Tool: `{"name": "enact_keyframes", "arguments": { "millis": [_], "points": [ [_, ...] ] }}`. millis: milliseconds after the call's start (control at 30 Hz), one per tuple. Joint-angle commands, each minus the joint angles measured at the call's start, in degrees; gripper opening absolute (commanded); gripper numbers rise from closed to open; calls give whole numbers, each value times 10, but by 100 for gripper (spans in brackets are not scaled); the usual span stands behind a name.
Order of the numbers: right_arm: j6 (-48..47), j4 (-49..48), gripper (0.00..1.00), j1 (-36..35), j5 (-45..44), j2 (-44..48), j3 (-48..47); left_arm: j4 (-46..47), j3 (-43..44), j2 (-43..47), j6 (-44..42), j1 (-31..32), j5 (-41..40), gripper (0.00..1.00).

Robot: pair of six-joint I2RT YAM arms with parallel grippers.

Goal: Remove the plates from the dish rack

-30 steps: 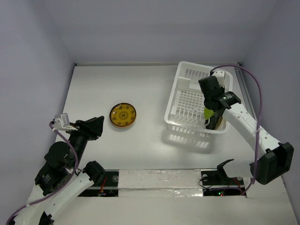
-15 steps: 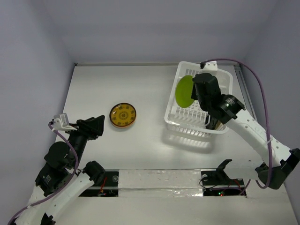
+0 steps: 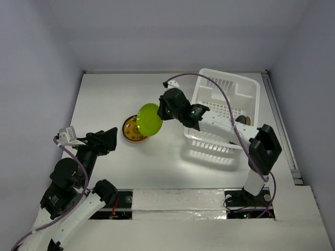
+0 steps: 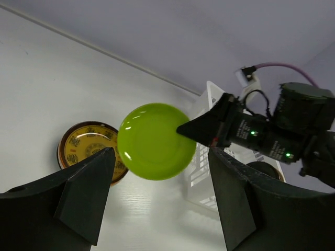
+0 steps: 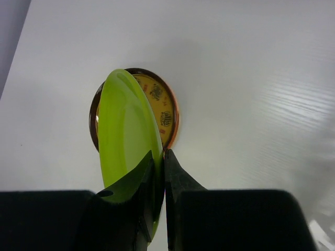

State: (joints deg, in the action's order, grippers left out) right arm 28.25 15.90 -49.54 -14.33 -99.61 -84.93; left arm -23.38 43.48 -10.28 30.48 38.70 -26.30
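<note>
My right gripper (image 3: 161,116) is shut on the rim of the lime green plate (image 3: 148,119) and holds it on edge in the air, just above the orange patterned plate (image 3: 131,130) lying flat on the table. The right wrist view shows the green plate (image 5: 125,136) pinched in my right gripper (image 5: 159,154), with the orange plate (image 5: 163,112) behind it. The white dish rack (image 3: 212,142) stands at the right, with a tan plate (image 3: 242,121) still inside. My left gripper (image 3: 107,140) is open and empty, left of the orange plate (image 4: 86,149), facing the green plate (image 4: 154,141).
The right arm reaches from the rack side across the rack's near left corner. The rack also shows in the left wrist view (image 4: 201,175). The enclosure's walls bound the table at the back and sides.
My right gripper has lifted the lime green plate out of the rack and carried it left, to above the orange plate. The left arm has not moved.
</note>
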Motion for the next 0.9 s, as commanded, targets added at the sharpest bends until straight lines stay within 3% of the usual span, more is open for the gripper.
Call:
{"name": "enact_keyframes", "arguments": {
  "millis": [0, 167, 367, 533, 867],
  "points": [
    [54, -97, 0, 0, 78, -34, -46, 24, -6, -4, -4, -4, 4, 69],
    [86, -97, 1, -12, 98, -102, -85, 27, -7, -8, -6, -10, 9, 70],
    [128, -119, 11, -12, 123, -160, -91, 30, -7, -18, -9, -15, 18, 70],
    [117, -85, 41, -17, 123, -175, -96, 31, -8, -18, -9, -15, 20, 70],
    [63, -9, 71, -22, 26, -113, -75, 31, -8, -16, -9, -20, 21, 70]
  ]
}}
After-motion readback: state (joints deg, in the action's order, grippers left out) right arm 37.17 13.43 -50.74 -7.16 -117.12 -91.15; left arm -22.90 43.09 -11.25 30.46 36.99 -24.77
